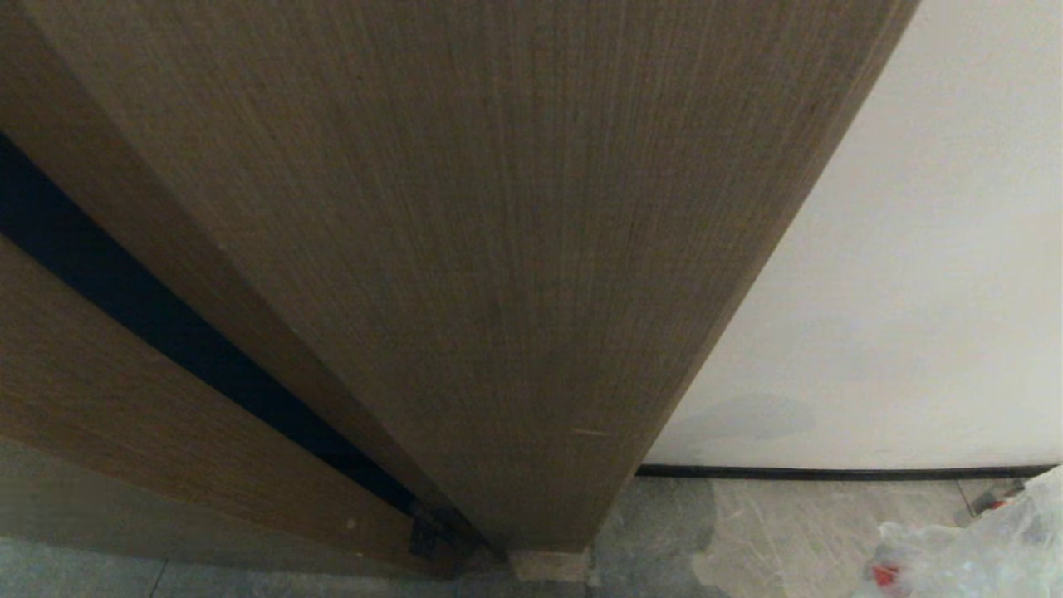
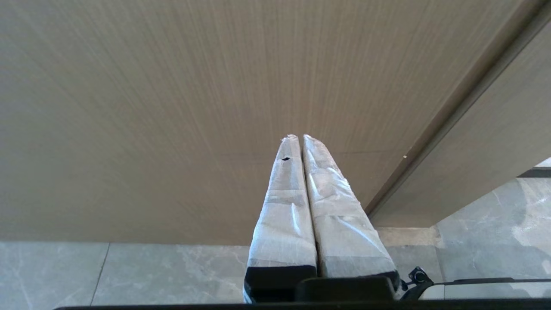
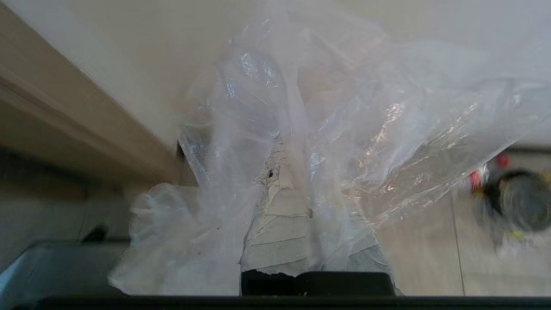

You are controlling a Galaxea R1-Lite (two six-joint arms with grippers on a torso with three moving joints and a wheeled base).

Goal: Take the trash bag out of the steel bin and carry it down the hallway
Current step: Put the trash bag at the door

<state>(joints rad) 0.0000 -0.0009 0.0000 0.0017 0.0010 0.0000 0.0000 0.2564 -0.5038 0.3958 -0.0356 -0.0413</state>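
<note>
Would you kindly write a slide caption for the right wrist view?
Right gripper fingers shut on the clear trash bag, beside a brown door frame and white wall.

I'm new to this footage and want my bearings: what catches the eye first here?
A brown wood-grain door fills the head view, with a white wall to its right. The right gripper is shut on the trash bag, whose clear film billows around its fingers; the left gripper points at the door, shut and empty.
</note>
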